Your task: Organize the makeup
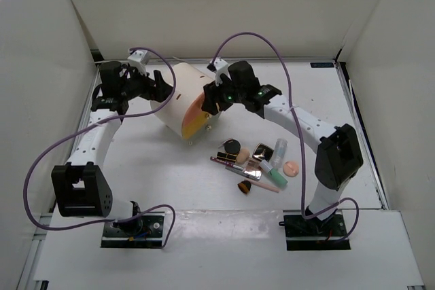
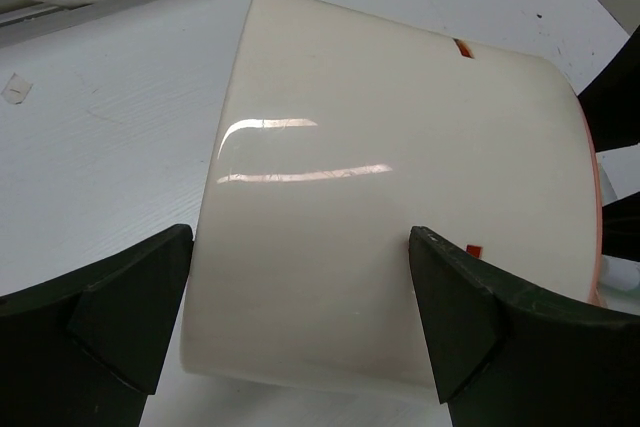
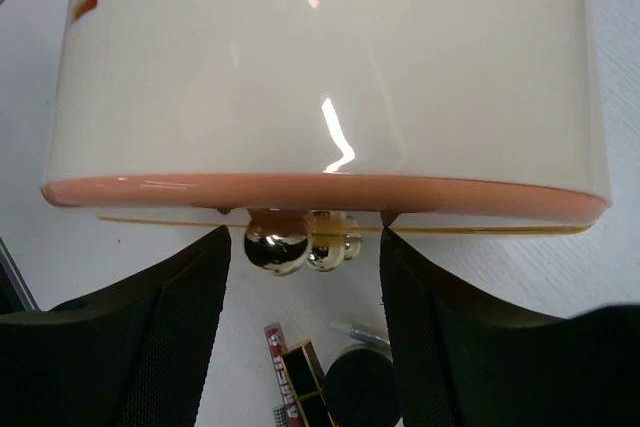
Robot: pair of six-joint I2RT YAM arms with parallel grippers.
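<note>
The makeup [image 1: 253, 162] lies in a loose cluster right of centre: a black round compact [image 1: 232, 145], square rose-gold compacts [image 1: 262, 151], a peach sponge [image 1: 291, 167], a mint tube [image 1: 275, 178] and a pink pencil [image 1: 228, 162]. My right gripper [image 3: 305, 243] is open, its fingers on either side of a gold ball knob [image 3: 275, 247] on the orange front of the big cream cylinder [image 1: 178, 96], with gaps both sides. My left gripper [image 2: 300, 247] is wide open and straddles the cylinder's [image 2: 400, 127] back end.
The cream cylinder lies on its side at the back centre, with its orange front [image 1: 195, 117] facing the makeup. In the right wrist view the black compact [image 3: 360, 387] and a pink pencil [image 3: 270, 345] lie just beyond the knob. White walls enclose the table.
</note>
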